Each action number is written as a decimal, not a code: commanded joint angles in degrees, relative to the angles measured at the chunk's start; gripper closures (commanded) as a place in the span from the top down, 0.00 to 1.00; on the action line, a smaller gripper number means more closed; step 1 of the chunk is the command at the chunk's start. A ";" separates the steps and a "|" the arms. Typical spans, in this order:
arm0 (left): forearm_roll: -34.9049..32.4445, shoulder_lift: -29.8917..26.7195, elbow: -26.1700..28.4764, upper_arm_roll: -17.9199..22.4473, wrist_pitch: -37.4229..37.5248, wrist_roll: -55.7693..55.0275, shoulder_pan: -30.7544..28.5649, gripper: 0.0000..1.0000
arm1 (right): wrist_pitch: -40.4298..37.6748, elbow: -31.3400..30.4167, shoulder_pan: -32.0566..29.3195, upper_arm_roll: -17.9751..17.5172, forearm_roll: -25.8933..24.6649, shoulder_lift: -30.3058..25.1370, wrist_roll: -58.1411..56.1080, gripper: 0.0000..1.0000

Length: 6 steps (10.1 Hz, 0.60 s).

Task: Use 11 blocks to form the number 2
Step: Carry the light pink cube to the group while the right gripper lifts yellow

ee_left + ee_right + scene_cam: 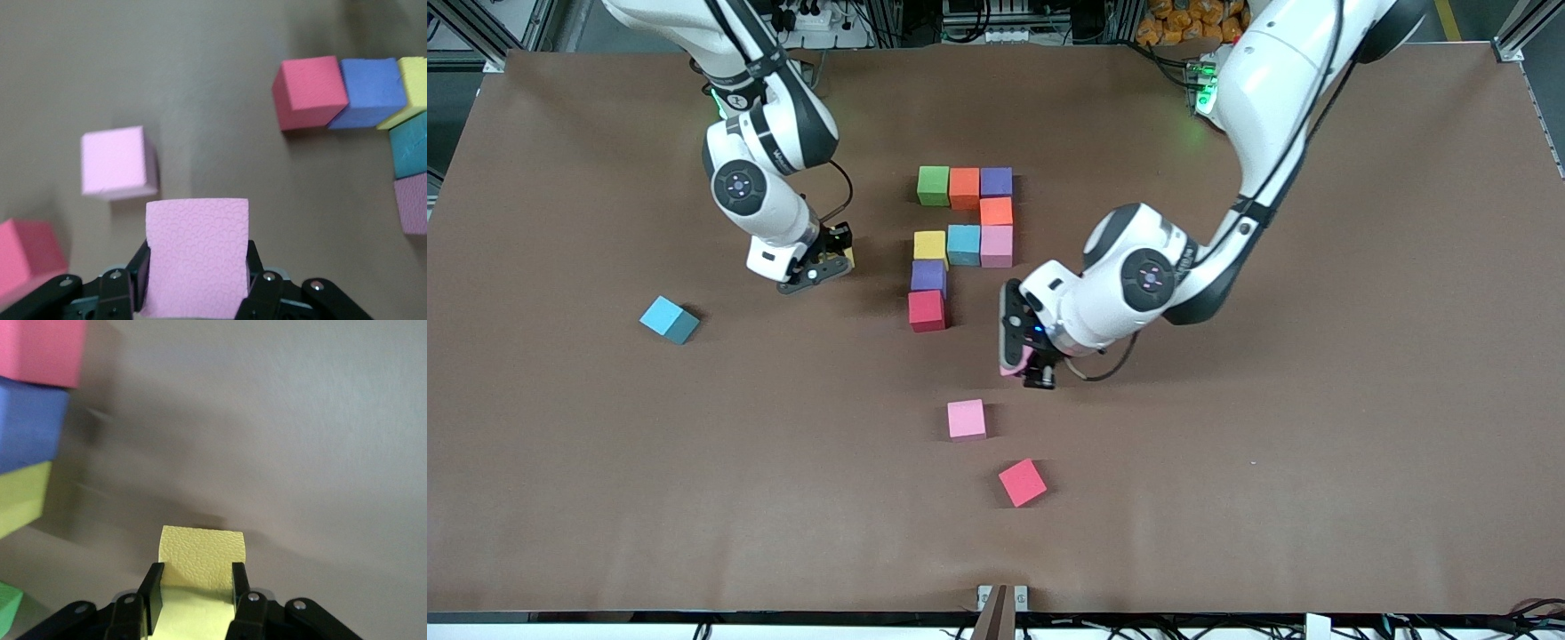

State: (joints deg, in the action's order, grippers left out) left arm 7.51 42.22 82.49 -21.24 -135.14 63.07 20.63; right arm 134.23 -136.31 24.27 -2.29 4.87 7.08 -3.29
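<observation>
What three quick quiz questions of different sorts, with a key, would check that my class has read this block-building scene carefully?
1. True or false: the left claw is shut on a pink block.
2. Multiple choice: what colour is the block in the right claw? A green, B yellow, C light blue.
3. Fill in: of the loose pink block and the loose red block on the table, the ____ one lies nearer the front camera.

Key
1. True; its fingers clamp the cube's sides.
2. B; a yellow block sits between its fingers.
3. Red.
</observation>
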 commanded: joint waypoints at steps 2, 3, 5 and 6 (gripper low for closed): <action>1.72 1.64 -0.49 0.23 -1.97 2.41 4.32 0.00 | -10.71 9.20 -0.10 -0.35 -6.10 0.12 -6.17 0.00; 1.72 2.34 -0.40 0.23 -2.84 2.50 5.20 0.00 | -11.87 10.01 -0.19 -0.35 -7.06 0.22 -8.20 0.00; 1.89 4.53 -0.40 0.23 -6.35 2.59 6.78 0.00 | -12.06 10.80 -0.71 -0.17 -10.91 0.65 -11.98 0.00; 2.41 4.89 -0.23 0.23 -7.06 2.59 6.88 0.00 | -13.89 11.76 -1.15 -0.09 -11.63 0.74 -13.39 0.00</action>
State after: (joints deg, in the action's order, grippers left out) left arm 7.70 46.27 82.63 -21.31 -140.60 63.45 27.04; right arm 122.58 -126.43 24.02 -2.33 -4.99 7.14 -14.07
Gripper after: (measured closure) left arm 0.441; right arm 0.546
